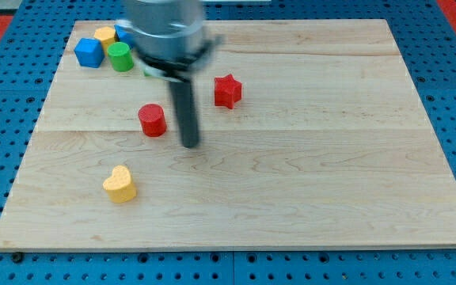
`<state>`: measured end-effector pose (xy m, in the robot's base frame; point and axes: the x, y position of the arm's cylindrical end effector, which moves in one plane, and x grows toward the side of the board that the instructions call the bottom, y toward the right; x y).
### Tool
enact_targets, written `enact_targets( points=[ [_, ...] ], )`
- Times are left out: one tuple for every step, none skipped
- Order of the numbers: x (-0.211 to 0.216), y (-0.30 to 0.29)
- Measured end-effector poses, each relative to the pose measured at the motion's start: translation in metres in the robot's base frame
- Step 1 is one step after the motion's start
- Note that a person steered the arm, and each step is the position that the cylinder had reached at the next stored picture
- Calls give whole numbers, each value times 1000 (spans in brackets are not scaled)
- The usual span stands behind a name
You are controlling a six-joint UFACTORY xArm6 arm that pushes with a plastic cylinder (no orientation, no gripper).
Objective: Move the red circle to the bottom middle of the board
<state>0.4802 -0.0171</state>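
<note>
The red circle (pixel 153 120) stands on the wooden board (pixel 307 182), left of the middle. My tip (pixel 190 145) rests on the board just to the right of it and slightly lower, a small gap apart. A red star (pixel 227 91) sits above and to the right of the tip. A yellow heart (pixel 120 184) lies toward the view's bottom left.
A cluster sits at the board's top left: a blue block (pixel 89 52), a green cylinder (pixel 119 57), a yellow block (pixel 104 35), and another blue piece (pixel 122 33) partly hidden by the arm. A green sliver (pixel 147 73) shows under the arm.
</note>
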Motion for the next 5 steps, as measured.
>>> enact_targets(
  points=[
    [66, -16],
    [96, -60],
    [85, -113],
    [74, -151],
    [86, -107]
  ],
)
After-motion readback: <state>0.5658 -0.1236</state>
